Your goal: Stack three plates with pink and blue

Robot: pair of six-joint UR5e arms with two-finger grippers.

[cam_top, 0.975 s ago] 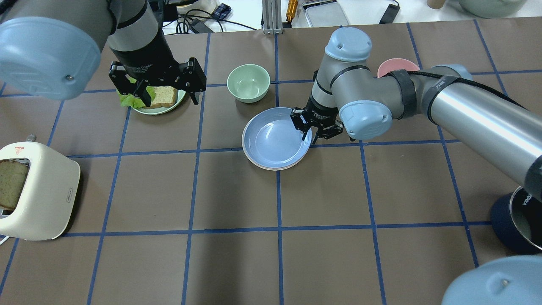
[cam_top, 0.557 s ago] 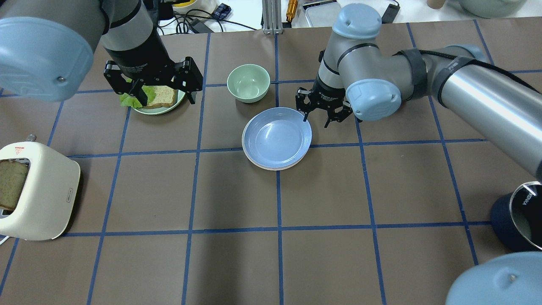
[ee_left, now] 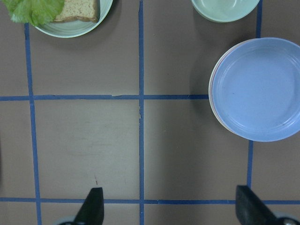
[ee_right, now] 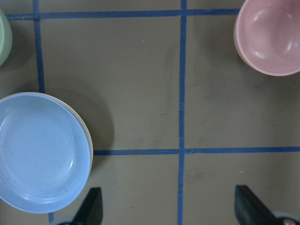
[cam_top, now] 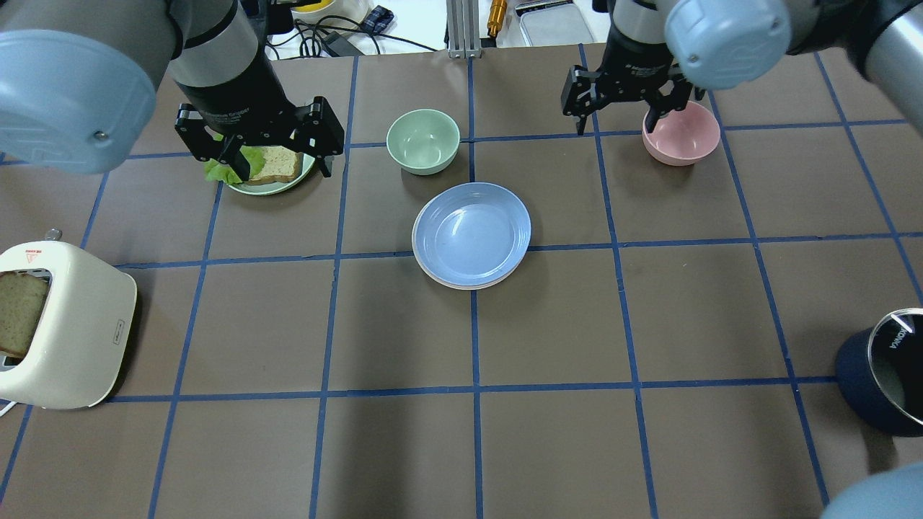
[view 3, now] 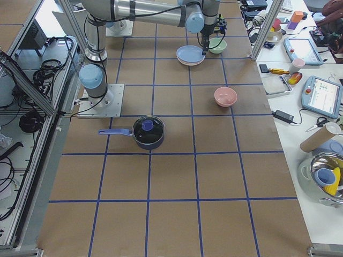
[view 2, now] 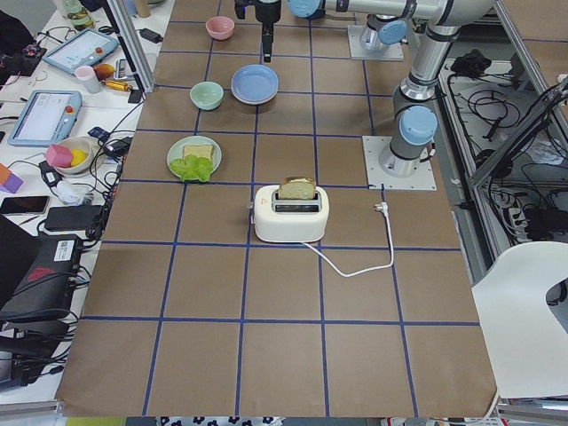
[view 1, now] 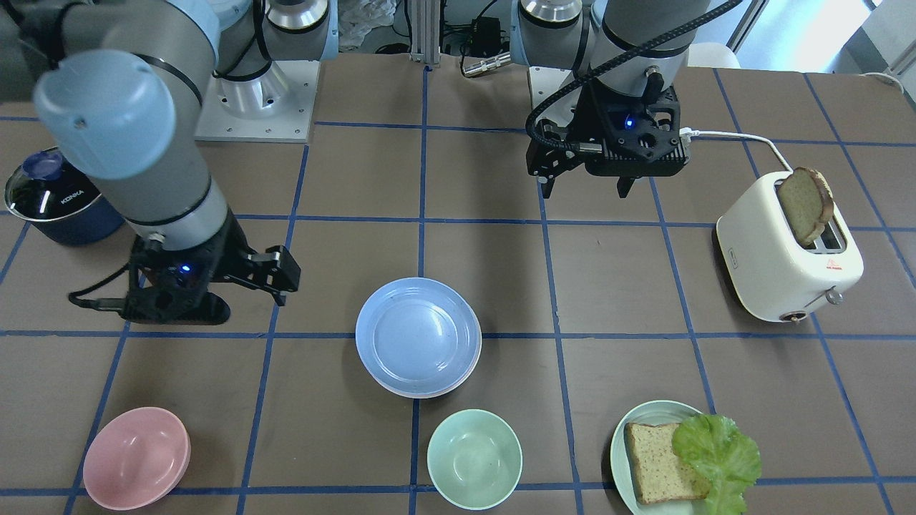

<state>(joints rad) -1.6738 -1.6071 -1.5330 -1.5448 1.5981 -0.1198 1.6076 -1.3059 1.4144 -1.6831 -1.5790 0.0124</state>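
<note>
The light blue plate lies on top of a stack in the middle of the table. A pale pink rim and an off-white rim show beneath it. The stack also shows in the left wrist view and the right wrist view. My right gripper is open and empty, raised beside the pink bowl, well apart from the stack. My left gripper is open and empty, held high left of the stack; it also shows in the front-facing view.
A mint bowl stands just behind the stack. A pink bowl is at the back right. A pale green plate holds bread and lettuce at the back left. A white toaster is at the left edge, a dark blue pot at the right.
My right gripper has left the blue plate's right rim and moved up and back toward the pink bowl. The blue plate stays on the stack. The left arm has barely moved.
</note>
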